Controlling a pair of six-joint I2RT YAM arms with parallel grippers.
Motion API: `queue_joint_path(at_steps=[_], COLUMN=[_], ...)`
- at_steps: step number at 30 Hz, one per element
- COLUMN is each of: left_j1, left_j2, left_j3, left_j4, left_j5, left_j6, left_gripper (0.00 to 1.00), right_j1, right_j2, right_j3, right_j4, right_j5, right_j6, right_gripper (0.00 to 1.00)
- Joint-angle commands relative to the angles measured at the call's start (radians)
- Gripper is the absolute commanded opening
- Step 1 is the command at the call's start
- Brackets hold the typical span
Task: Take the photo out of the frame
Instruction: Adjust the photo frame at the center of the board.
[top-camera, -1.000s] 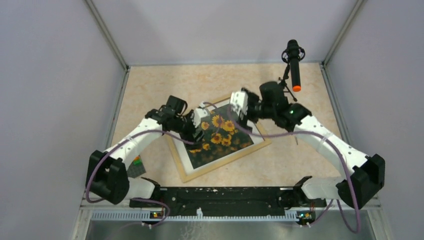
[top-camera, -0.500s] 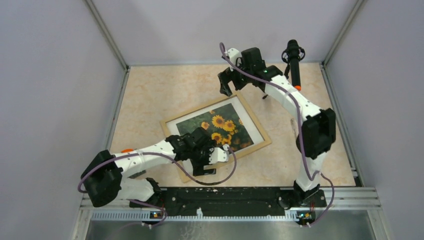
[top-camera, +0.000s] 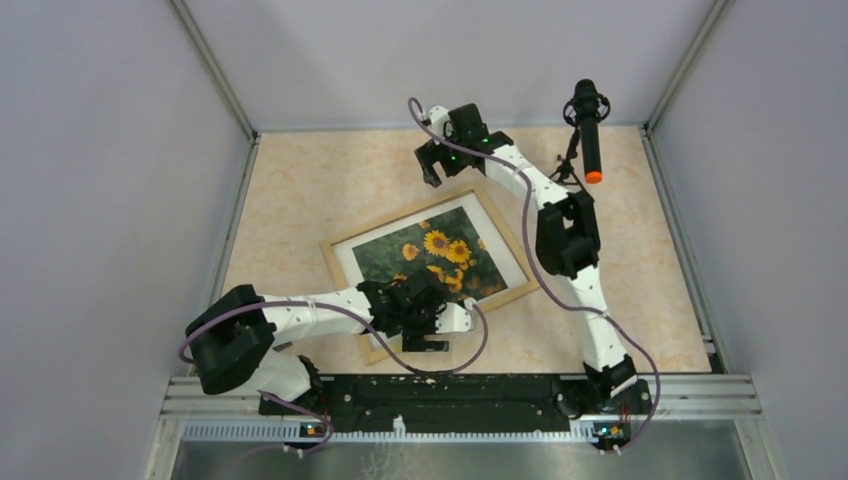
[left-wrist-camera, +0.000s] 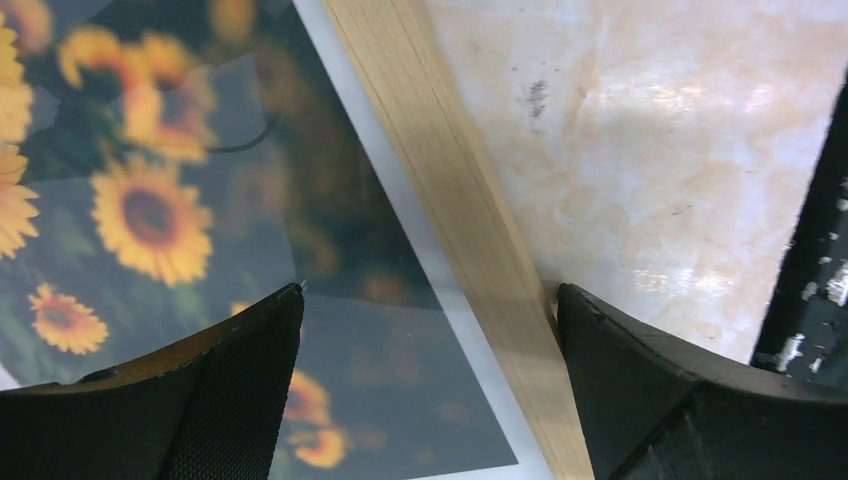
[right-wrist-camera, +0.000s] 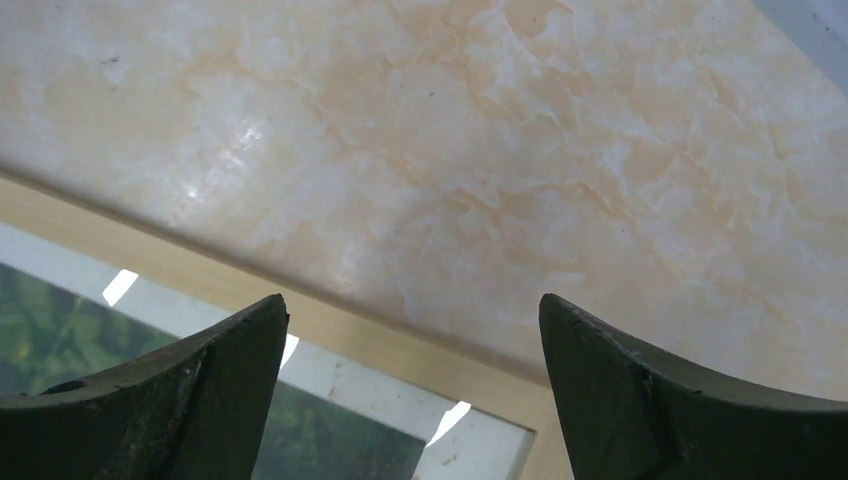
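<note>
The light-wood frame (top-camera: 400, 218) lies flat and askew on the marble-look table, with the sunflower photo (top-camera: 435, 252) showing inside it under a reflective front. My left gripper (top-camera: 420, 338) hovers open over the frame's near edge. In the left wrist view the gripper (left-wrist-camera: 430, 292) straddles the wooden rail (left-wrist-camera: 450, 200), one finger over the photo (left-wrist-camera: 150, 210) and the other over bare table. My right gripper (top-camera: 432, 166) hangs open above the frame's far corner. In the right wrist view the gripper (right-wrist-camera: 412, 302) is over that corner (right-wrist-camera: 440, 365), with nothing between its fingers.
A black rod with an orange tip (top-camera: 588, 130) stands on a thin stand at the back right. The black mounting rail (top-camera: 450, 390) runs along the near edge, close to the left gripper. Grey walls enclose the table on three sides.
The left arm has swung from over the photo to the frame's near edge. The right arm has stretched from the middle to the far corner. The frame has stayed put.
</note>
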Motion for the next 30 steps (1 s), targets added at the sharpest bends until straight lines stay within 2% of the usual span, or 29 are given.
queue_joint_path(at_steps=[1, 9, 16, 19, 24, 30], left_j1=[-0.004, 0.004, 0.035, 0.109, 0.315, 0.474], left_j2=[0.031, -0.026, -0.090, -0.108, -0.133, -0.120], left_j3=[-0.021, -0.059, -0.108, -0.122, -0.125, -0.110], left_j4=[-0.010, -0.081, -0.141, -0.154, -0.151, -0.099], left_j5=[-0.166, -0.213, -0.214, -0.213, -0.192, -0.183], left_j6=[0.019, 0.070, 0.086, 0.113, 0.251, 0.378], left_gripper=[0.99, 0.99, 0.99, 0.99, 0.99, 0.99], right_j1=[-0.003, -0.002, -0.002, -0.003, -0.007, -0.032], right_j2=[0.082, 0.190, 0.194, 0.152, 0.067, -0.010], right_j3=[0.092, 0.110, 0.066, -0.005, -0.168, -0.296], right_j4=[0.048, 0.068, -0.030, -0.068, -0.099, -0.157], right_j5=[0.049, 0.092, 0.026, 0.006, -0.002, -0.004], right_j6=[-0.086, -0.255, -0.373, -0.412, -0.463, -0.470], right_gripper=[0.93, 0.88, 0.67, 0.58, 0.45, 0.41])
